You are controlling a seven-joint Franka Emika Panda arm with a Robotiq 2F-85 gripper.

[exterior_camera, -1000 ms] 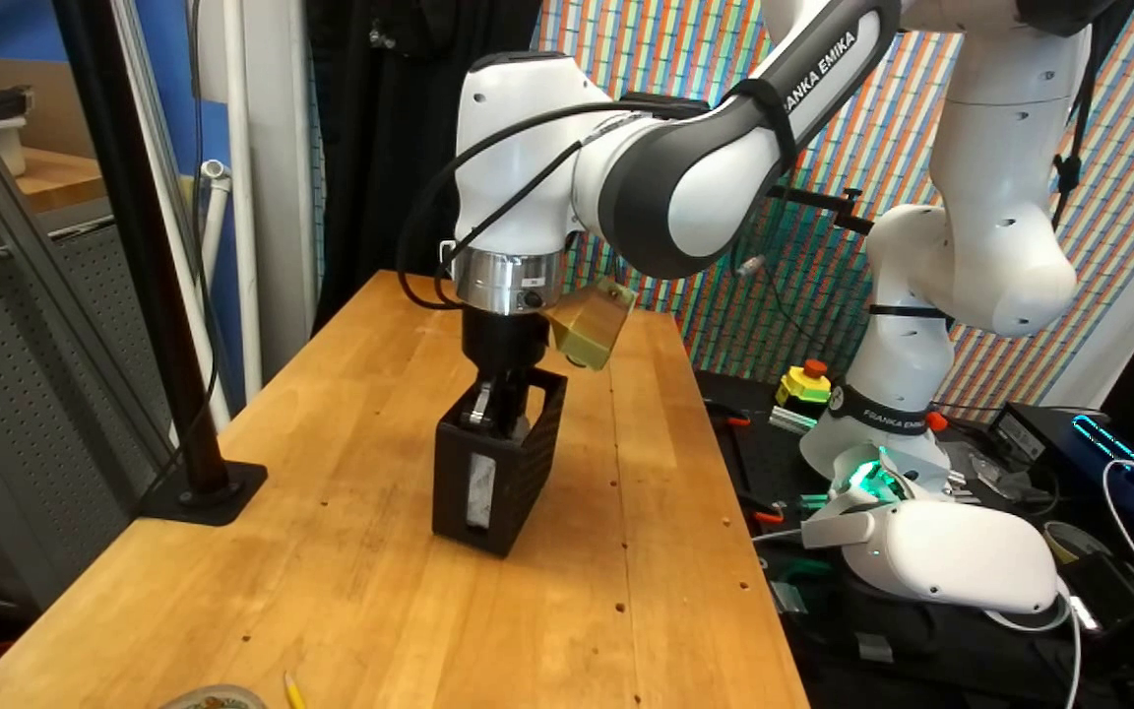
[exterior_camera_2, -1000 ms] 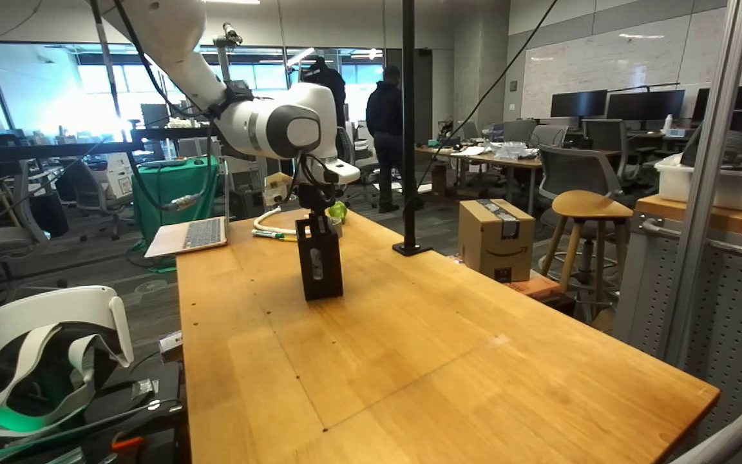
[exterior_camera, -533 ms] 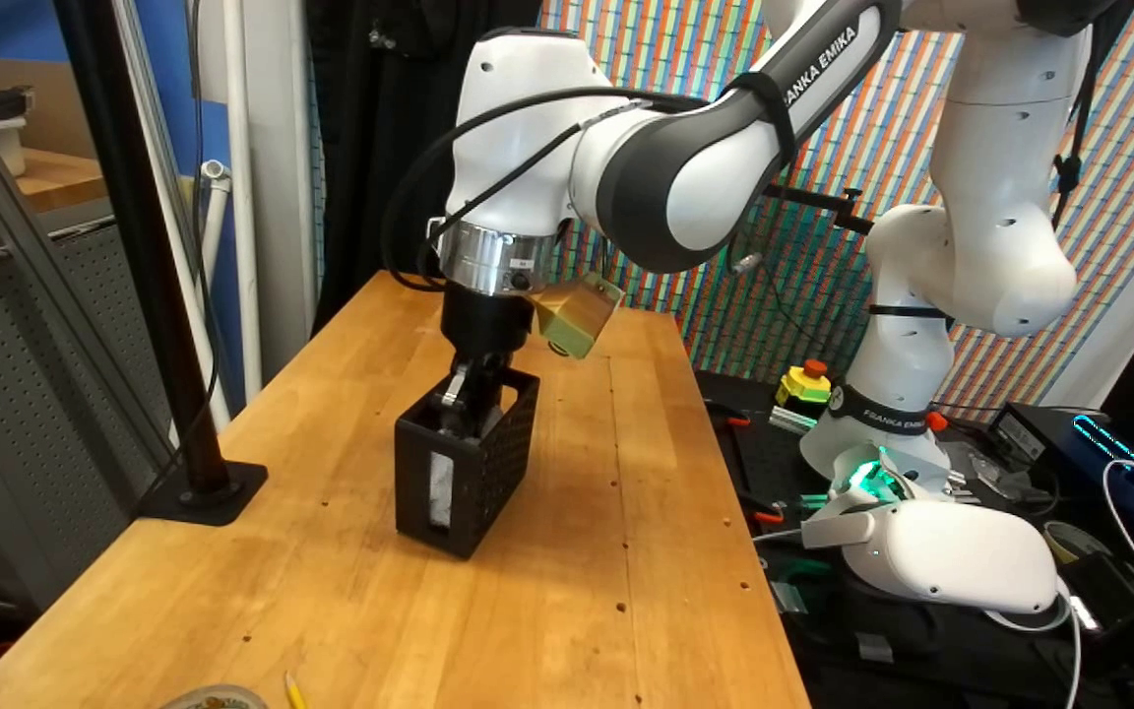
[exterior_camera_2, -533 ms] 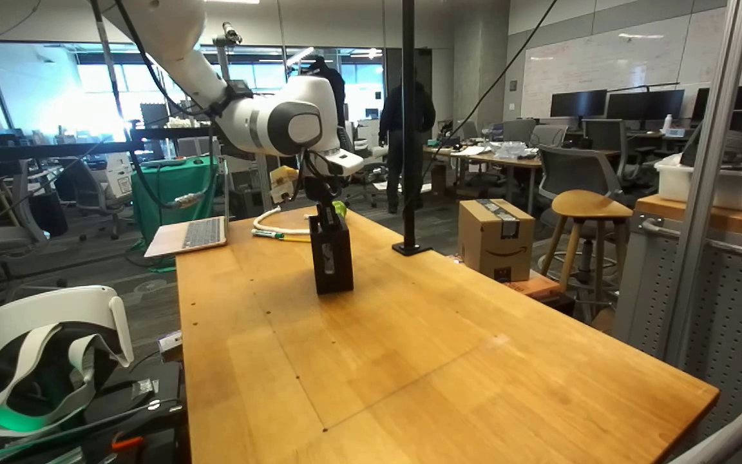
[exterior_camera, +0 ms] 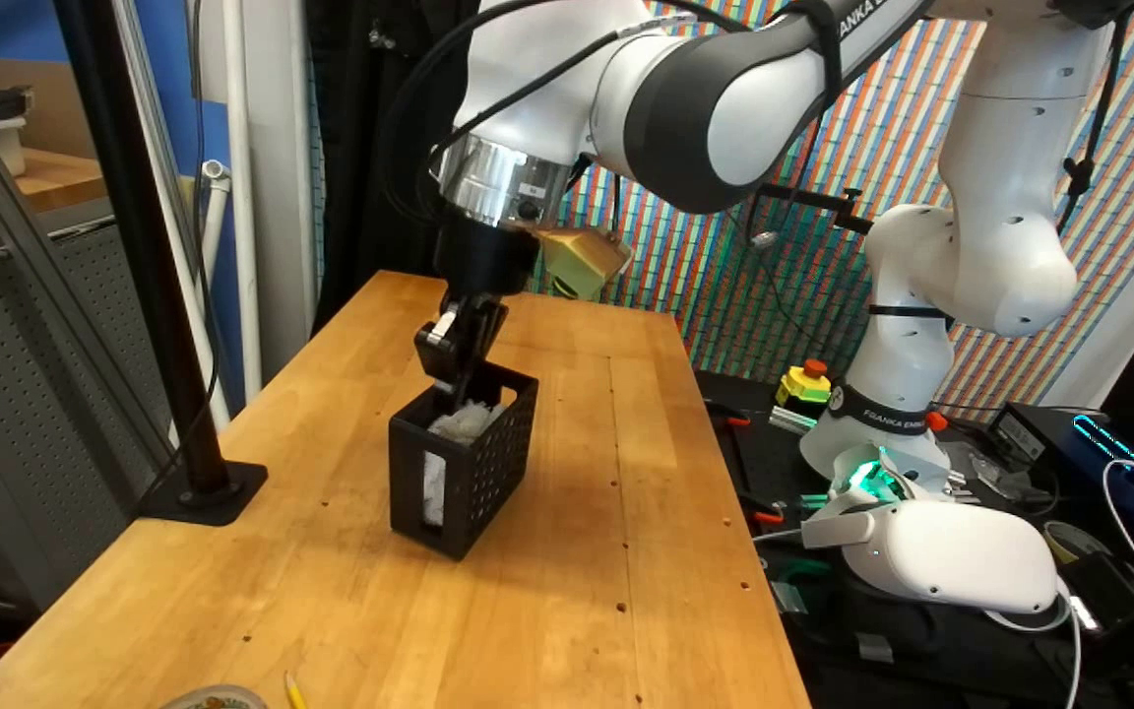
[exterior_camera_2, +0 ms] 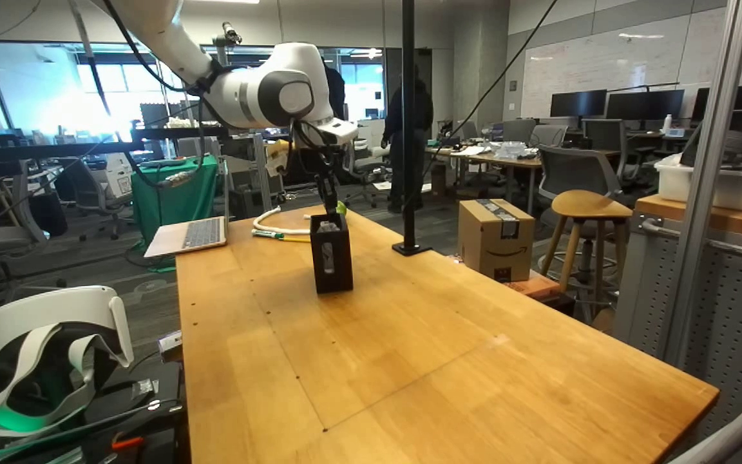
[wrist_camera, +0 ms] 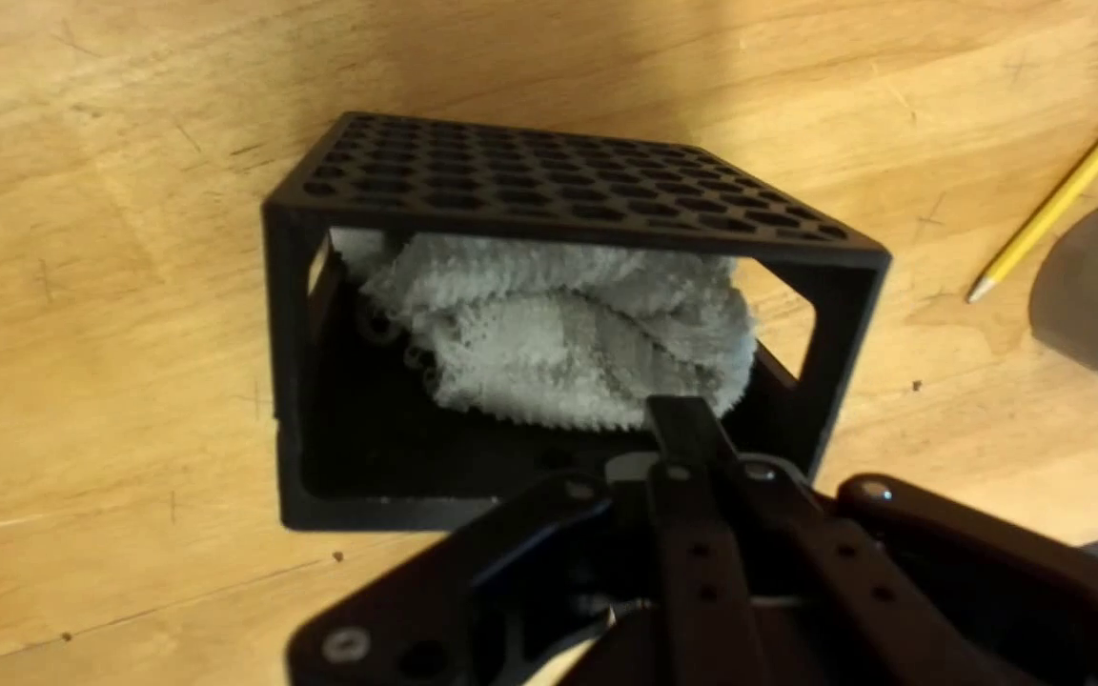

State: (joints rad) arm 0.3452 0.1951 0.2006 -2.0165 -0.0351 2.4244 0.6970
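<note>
The hand (wrist_camera: 687,414) is pressed together at the opening of a black basket (exterior_camera_2: 341,261), which stands below it on the table (exterior_camera: 547,611); a crumpled white cloth (wrist_camera: 559,353) lies inside, close under the hand, contact unclear; a yellow pencil (wrist_camera: 1073,181) and a gray container (wrist_camera: 1087,286) sit well apart from the hand.

The white arm (exterior_camera: 766,123) bends above the wrist (exterior_camera: 503,182). Below the wrist, the gripper (wrist_camera: 689,417) points down, tipped, fingers (wrist_camera: 692,440) squeezed together.
</note>
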